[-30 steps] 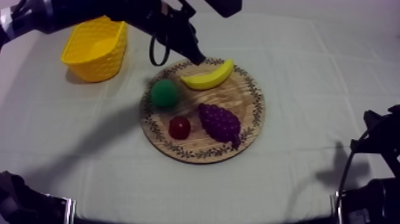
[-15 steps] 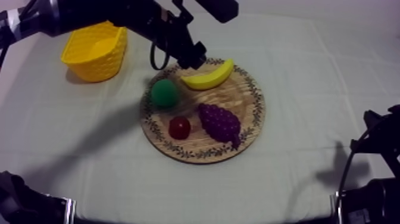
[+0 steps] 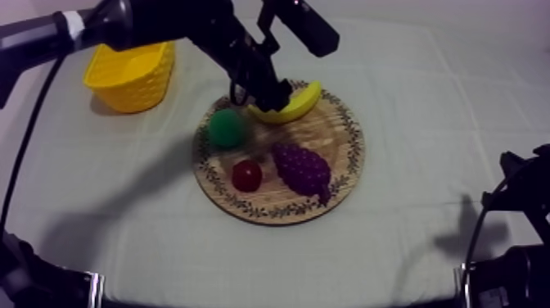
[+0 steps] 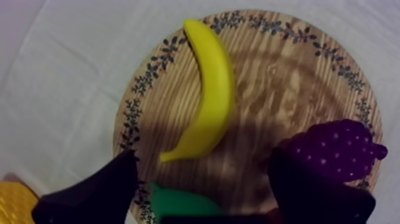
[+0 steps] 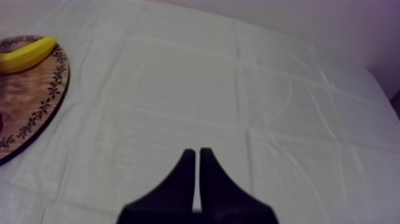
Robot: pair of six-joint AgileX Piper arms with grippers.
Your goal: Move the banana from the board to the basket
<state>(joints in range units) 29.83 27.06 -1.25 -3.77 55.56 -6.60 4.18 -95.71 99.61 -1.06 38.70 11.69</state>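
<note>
The banana [image 3: 301,101] lies on the round wooden board [image 3: 335,135], along its far rim, as the top view shows it. My left arm [image 3: 155,18] comes in from the upper left. The left gripper [image 3: 272,97] is down over the banana's left end and hides part of that end; from above I cannot tell whether it touches the fruit. On the same board sit a green pear [image 3: 225,129] at the left side, a small red fruit [image 3: 246,175] near the front rim, and a bunch of grapes [image 3: 303,169] just beside the red fruit. The yellow basket [image 3: 131,75] stands on the cloth [image 3: 426,98] at the far left, well apart from the board. The right arm [image 3: 514,205] sits low at the table's right edge.

In the left wrist view, the two black fingers [image 4: 89,193] of the left gripper [image 4: 202,164] stand wide apart with nothing clamped between them. The banana [image 4: 212,95] stretches away from them across the board [image 4: 280,77], its near pointed tip roughly in line with the gap. The pear [image 4: 178,205] shows as a green patch between the fingers. The grapes [image 4: 342,146] lie just beyond one finger, and a corner of the basket [image 4: 11,202] sits beside the other.

In the right wrist view, the right gripper [image 5: 194,154] hangs over bare cloth [image 5: 178,77], its fingers [image 5: 178,184] pressed together into a narrow wedge that holds nothing. Farther off is the board's rim [image 5: 33,98] with one end of the banana [image 5: 27,52] on it, well apart from this gripper.
</note>
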